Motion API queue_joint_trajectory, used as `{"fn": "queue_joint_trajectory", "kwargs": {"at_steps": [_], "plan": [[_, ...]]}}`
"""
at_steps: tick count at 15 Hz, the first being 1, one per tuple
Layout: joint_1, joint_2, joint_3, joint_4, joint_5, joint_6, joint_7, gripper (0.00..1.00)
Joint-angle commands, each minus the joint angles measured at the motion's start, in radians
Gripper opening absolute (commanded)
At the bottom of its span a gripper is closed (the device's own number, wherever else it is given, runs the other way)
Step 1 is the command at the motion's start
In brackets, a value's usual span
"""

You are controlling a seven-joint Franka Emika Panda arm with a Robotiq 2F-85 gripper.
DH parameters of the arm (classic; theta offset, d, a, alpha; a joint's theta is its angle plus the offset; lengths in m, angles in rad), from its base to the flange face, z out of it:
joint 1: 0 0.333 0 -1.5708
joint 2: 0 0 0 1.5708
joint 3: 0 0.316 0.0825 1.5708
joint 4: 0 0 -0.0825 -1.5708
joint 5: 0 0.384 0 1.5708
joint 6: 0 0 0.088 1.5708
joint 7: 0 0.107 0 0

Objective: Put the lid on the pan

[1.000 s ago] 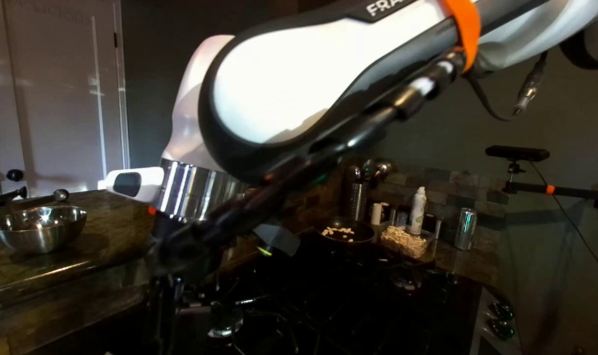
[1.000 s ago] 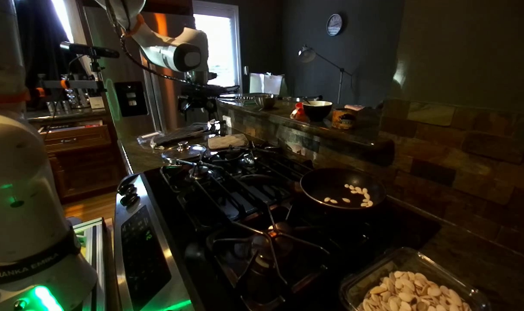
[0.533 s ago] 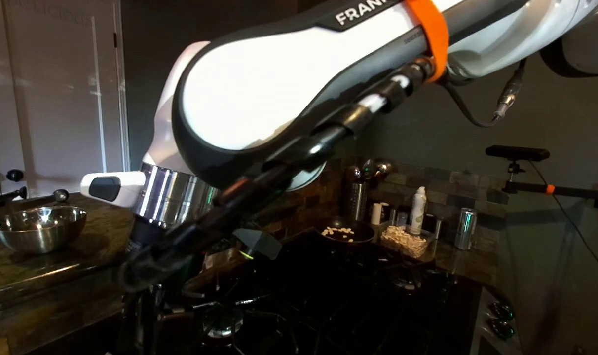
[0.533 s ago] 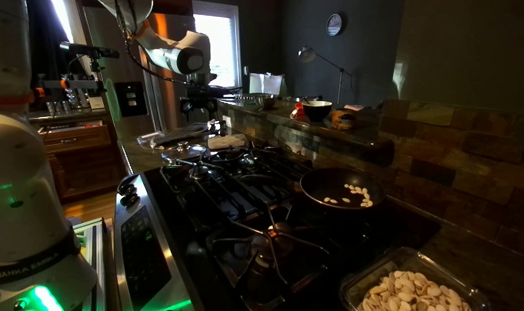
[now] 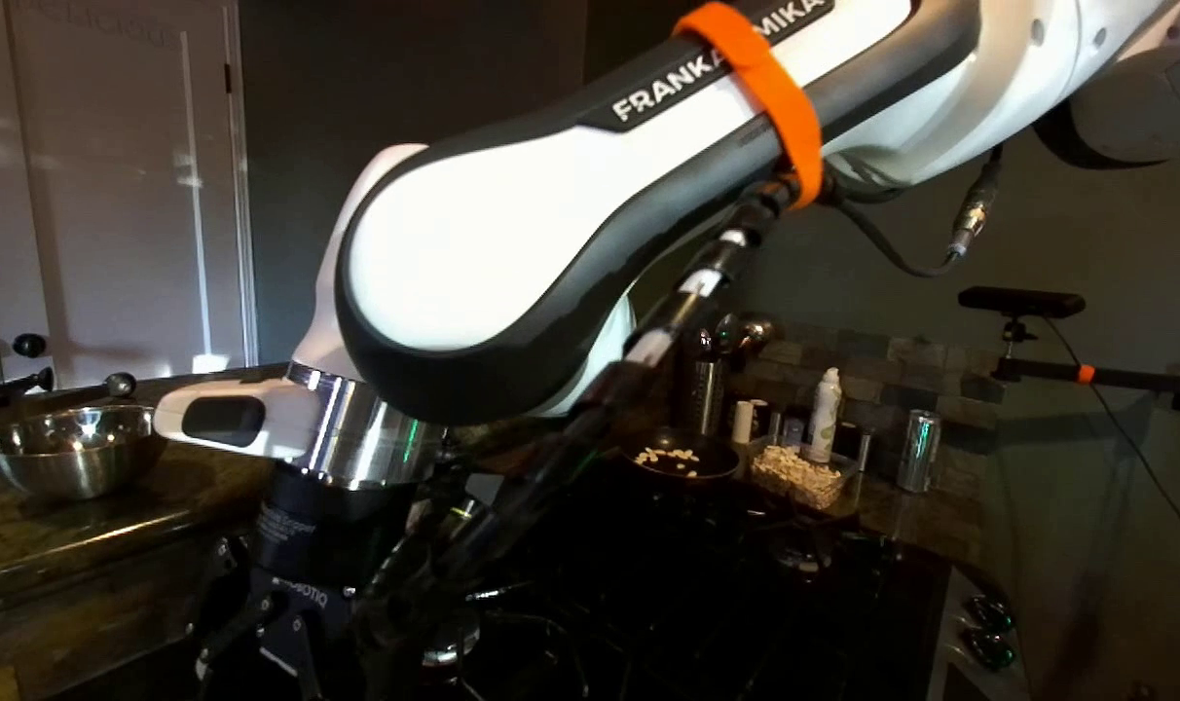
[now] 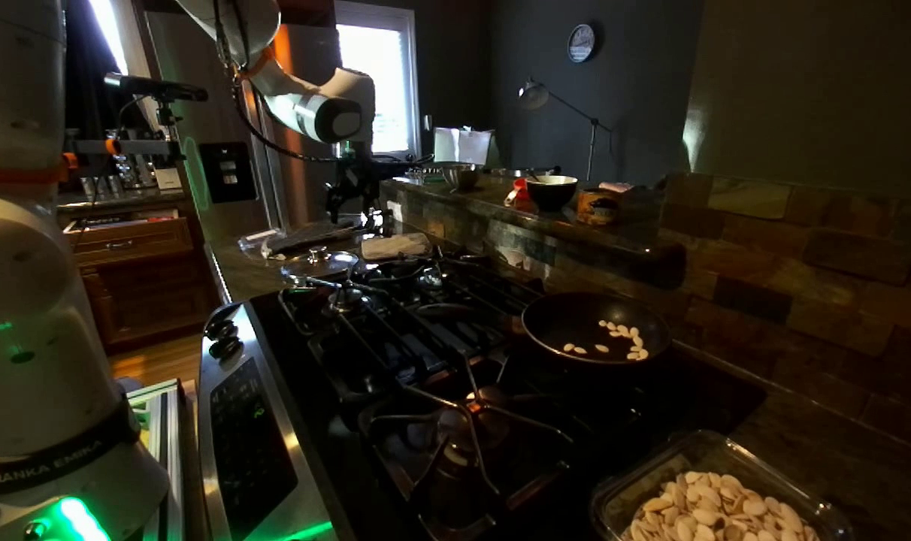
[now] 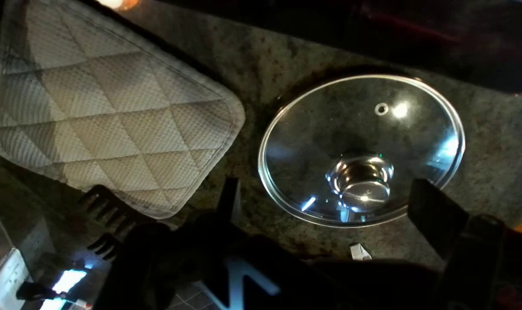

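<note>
A round clear glass lid (image 7: 312,125) with a metal rim and a shiny knob (image 7: 364,185) lies on the stone counter in the wrist view. It also shows in an exterior view, knob up, beyond the stove (image 6: 319,263). My gripper (image 7: 325,187) is open and empty above the counter, its fingers apart on either side of the knob's line in the wrist view. In an exterior view the gripper (image 6: 354,203) hangs higher than the lid and behind it. The dark pan (image 6: 564,319) holds several pale seeds on the stove's far burner; it also shows in an exterior view (image 5: 719,456).
A quilted cloth pad (image 7: 127,112) lies beside the lid. The black gas stove (image 6: 425,338) has raised grates. A clear tub of seeds (image 6: 715,511) stands near the pan. A raised ledge (image 6: 500,207) carries bowls (image 6: 552,194) along the wall side. A dark fork-like utensil (image 7: 110,211) lies near the pad.
The arm has moved lower, and the gripper has turned about its wrist. In an exterior view it has shifted slightly down. The lid and pan have not moved.
</note>
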Motion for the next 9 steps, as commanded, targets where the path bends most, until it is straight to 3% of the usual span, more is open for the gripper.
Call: {"fn": "queue_joint_trajectory", "kwargs": {"at_steps": [1, 6, 9], "plan": [[-0.038, 0.062, 0.044, -0.004, 0.059, 0.113, -0.242, 1.0], [-0.093, 0.2, 0.15, 0.063, 0.158, 0.212, -0.545, 1.0], [-0.143, 0.256, 0.241, 0.121, 0.253, 0.131, -0.659, 1.0]]}}
